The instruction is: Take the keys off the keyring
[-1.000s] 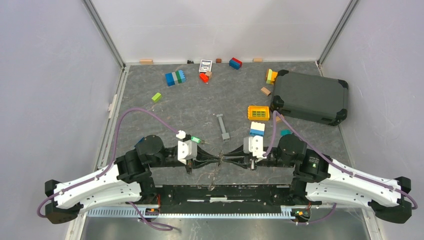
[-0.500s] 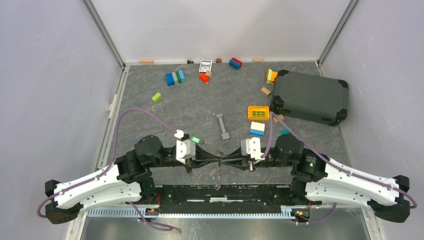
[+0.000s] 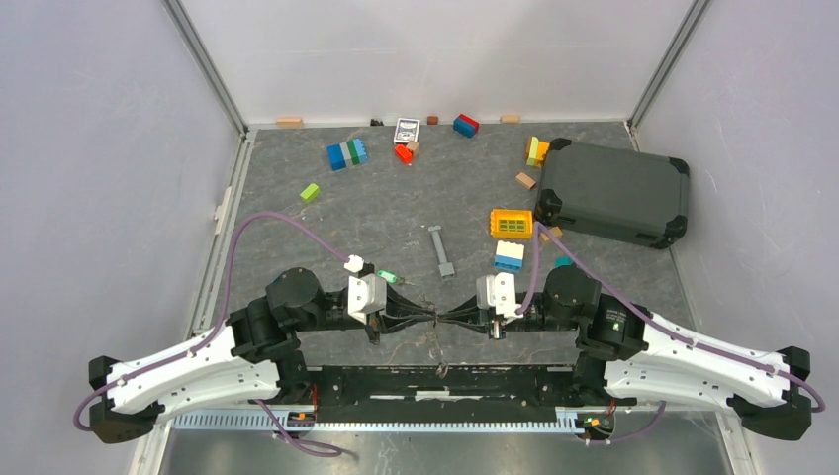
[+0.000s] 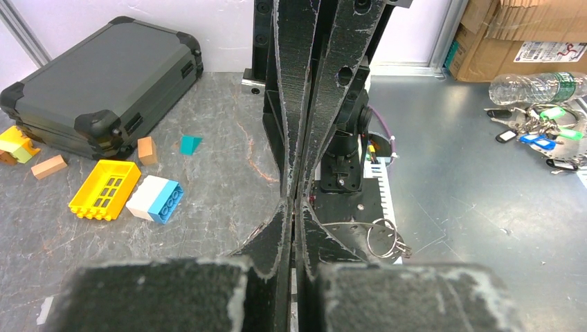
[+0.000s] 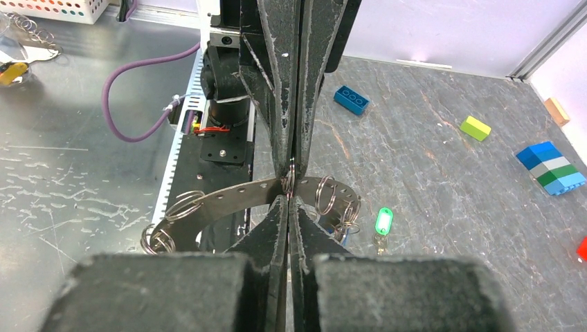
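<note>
Steel keyring (image 5: pixel 289 181) sits where the left claw (image 3: pixel 427 318) and right claw (image 3: pixel 447 318) meet, both pinched shut. A tagged key lies off it on the table.

We find the left gripper (image 3: pixel 427 318) and the right gripper (image 3: pixel 445 318) meeting tip to tip at the middle of the bench (image 3: pixel 376 213), close to its near edge. The keyring (image 4: pixel 383 237) sits just on the near side of that meeting point. A tagged key (image 3: pixel 387 276) lies just behind the left gripper. Further back from the meeting point lies the metal bar (image 3: pixel 441 250). To its right sits a two-part brick (image 3: pixel 509 255), with the grid block (image 3: pixel 512 223) behind it. The case (image 3: pixel 613 193) occupies the right rear. A card box (image 3: pixel 407 130) sits near the back wall, with a brick cluster (image 3: pixel 347 154) to its left.
</note>
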Controlling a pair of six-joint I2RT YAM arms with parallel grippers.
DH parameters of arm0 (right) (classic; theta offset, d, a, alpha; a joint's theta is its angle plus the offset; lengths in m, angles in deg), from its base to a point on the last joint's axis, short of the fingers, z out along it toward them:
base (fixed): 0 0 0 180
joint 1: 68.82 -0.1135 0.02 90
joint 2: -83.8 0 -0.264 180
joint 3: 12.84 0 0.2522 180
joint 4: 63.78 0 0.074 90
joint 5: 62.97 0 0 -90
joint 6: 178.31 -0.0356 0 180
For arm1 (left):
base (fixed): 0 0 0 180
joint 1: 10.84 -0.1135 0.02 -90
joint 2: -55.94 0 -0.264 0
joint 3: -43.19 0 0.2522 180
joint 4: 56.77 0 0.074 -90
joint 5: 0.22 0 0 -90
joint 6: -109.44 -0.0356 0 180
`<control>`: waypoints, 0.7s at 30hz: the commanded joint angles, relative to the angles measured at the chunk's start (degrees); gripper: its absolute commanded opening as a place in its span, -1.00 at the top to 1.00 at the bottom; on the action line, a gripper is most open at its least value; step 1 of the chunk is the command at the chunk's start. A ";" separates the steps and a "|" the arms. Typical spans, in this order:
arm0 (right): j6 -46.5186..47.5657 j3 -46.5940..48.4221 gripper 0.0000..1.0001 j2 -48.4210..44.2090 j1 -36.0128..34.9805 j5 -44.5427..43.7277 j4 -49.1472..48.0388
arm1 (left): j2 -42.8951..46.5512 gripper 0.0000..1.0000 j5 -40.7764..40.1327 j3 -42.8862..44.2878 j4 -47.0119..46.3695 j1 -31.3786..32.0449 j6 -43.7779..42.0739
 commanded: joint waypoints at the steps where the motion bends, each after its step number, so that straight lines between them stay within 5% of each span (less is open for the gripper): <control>1: 0.30 -0.40 0.96 -0.03 -0.11 -1.00 -0.30 | 1.02 0.95 1.48 0.54 -4.72 0.04 1.94; 21: 1.44 -1.71 0.95 1.02 -0.12 -0.43 1.05 | 1.67 0.95 1.13 0.46 -4.72 0.17 0.34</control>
